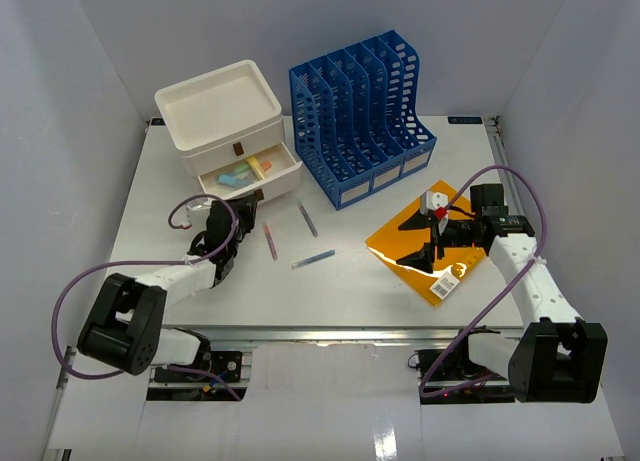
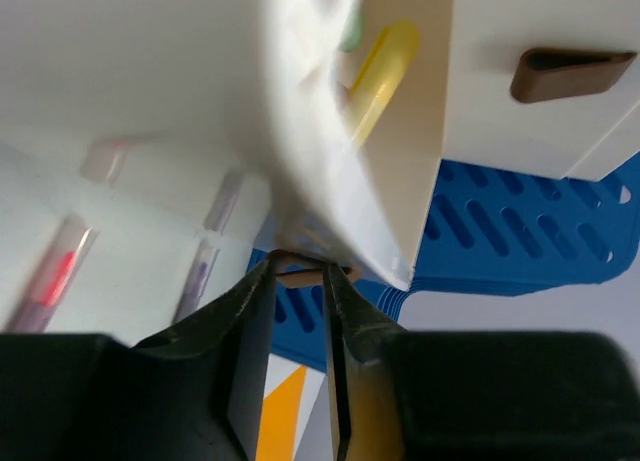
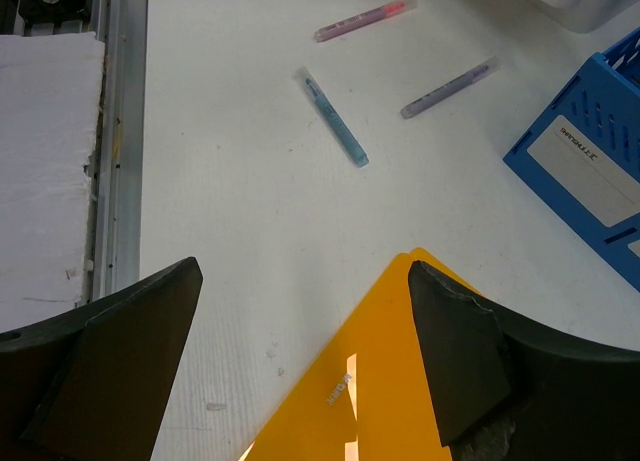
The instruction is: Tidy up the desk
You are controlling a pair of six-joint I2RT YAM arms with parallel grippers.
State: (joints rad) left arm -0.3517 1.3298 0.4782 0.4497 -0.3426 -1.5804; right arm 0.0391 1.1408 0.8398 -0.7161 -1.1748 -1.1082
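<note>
The left fingers (image 2: 262, 301) stand at a narrow gap, their tips opening at the small brown handle (image 2: 300, 275) of the lower drawer (image 1: 250, 179). That drawer stands open from the white drawer box (image 1: 222, 116). In the left wrist view the drawer's white front is blurred by nearness. A yellow marker (image 2: 380, 76) lies inside, and the overhead view shows blue and pink pieces in there as well. The upper drawer is closed.

The right fingers (image 3: 430, 301) are spread wide and hold nothing. They hang over a yellow folder (image 3: 380, 381), and in the right wrist view 1 corner of it lies between them. The folder lies flat on the right part of the bench (image 1: 330, 301), with a white barcode label (image 1: 452, 277) at its near corner.

3 pens lie loose between the 2 arms, none touching another. The pink pen (image 1: 270, 241) is just beside the left wrist, the purple pen (image 1: 308, 219) is farther back, and the blue pen (image 1: 313, 258) is nearer the front.

A blue file rack (image 1: 365, 111) stands upright at the back, just right of the drawer box.

The bench is the wide white surface under everything. A metal rail (image 3: 120, 131) runs along its near edge, where both arm bases sit.
</note>
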